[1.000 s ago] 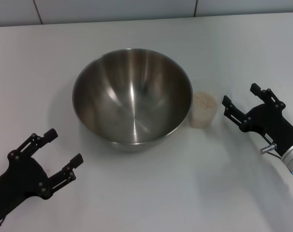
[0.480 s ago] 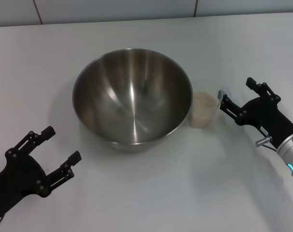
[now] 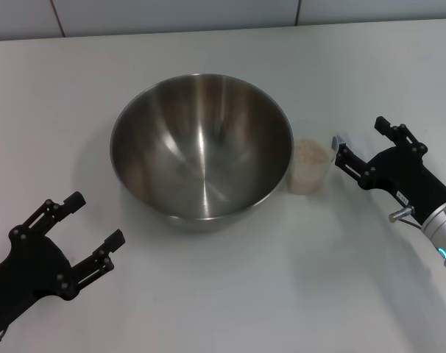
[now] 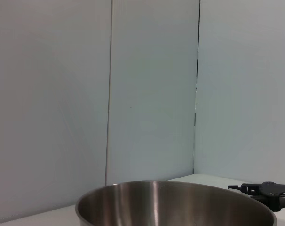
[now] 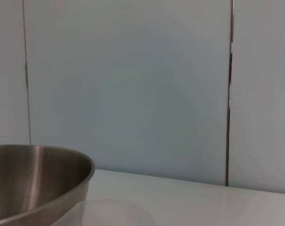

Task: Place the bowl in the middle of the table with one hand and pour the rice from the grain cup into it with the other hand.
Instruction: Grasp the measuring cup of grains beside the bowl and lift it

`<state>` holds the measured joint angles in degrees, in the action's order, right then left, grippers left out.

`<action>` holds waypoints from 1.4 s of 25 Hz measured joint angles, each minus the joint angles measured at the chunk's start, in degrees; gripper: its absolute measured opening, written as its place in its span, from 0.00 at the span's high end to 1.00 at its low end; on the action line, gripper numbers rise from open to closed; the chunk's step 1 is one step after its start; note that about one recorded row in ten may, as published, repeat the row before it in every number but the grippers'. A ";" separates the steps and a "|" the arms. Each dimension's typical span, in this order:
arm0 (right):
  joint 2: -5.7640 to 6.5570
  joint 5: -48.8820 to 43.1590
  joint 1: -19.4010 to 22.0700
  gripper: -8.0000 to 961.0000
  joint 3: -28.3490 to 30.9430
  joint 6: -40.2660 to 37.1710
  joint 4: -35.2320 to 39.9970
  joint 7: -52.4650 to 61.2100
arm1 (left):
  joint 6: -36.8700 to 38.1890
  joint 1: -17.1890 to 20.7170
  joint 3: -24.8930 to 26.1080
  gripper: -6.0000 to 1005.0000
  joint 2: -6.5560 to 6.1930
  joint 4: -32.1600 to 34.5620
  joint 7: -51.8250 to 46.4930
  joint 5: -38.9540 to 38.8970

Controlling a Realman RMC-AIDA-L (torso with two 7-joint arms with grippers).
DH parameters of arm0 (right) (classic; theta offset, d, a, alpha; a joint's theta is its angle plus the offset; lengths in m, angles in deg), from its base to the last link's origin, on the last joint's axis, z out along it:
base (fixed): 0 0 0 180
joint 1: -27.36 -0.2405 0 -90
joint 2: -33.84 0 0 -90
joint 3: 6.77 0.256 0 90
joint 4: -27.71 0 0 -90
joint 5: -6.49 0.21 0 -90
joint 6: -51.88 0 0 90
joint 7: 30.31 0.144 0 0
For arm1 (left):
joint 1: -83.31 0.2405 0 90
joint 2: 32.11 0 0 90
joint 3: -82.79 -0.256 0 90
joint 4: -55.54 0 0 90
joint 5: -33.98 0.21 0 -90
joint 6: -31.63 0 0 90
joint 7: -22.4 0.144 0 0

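The steel bowl stands empty on the white table, about mid-table. Just right of it, almost touching, is the clear grain cup, upright and partly filled with pale rice. My right gripper is open right beside the cup, with its near fingertip close to the cup's rim and nothing between the fingers. My left gripper hangs open and empty at the front left, well clear of the bowl. The left wrist view shows the bowl. The right wrist view shows the bowl and the cup's rim.
A pale panelled wall runs along the table's far edge. In the left wrist view the right arm's gripper shows beyond the bowl. Bare tabletop lies in front of the bowl and on both sides.
My right gripper has moved left and slightly back, closing in on the cup, then held still. My left gripper has stayed where it was.
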<state>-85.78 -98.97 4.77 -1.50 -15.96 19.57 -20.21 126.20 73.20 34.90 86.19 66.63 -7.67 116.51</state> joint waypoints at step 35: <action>-0.09 0.00 -0.80 0.97 1.68 -0.68 -0.62 0.11 | -0.08 -0.57 0.70 0.18 0.10 -0.81 0.00 -0.01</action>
<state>-85.87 -98.98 3.97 0.17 -16.64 18.95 -20.10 126.12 72.63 35.60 86.29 65.82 -7.67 116.51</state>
